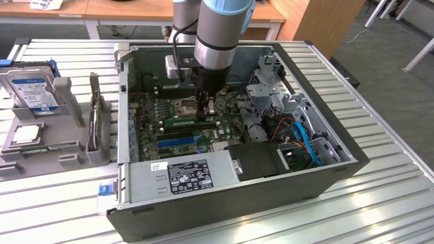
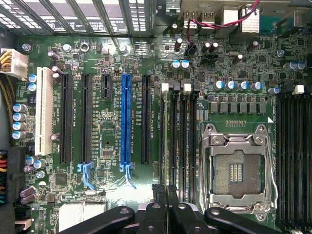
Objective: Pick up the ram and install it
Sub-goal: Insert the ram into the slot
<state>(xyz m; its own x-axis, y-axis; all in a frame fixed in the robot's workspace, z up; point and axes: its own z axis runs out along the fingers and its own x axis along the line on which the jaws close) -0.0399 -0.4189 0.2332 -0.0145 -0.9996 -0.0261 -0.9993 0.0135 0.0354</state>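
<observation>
My gripper reaches down inside the open computer case, over the motherboard's memory slots beside the empty CPU socket. Its black fingers are shut together on the top edge of the ram, a thin green stick standing on edge along a slot. From the wrist camera the ram is a narrow line running away from the gripper, lined up with the slot that has a white latch. I cannot tell how deep it sits in the slot.
A grey holder tray on the exterior view's left carries a hard drive, a square processor chip and upright boards. The case holds a power supply, a drive cage, blue and orange cables and a blue card slot.
</observation>
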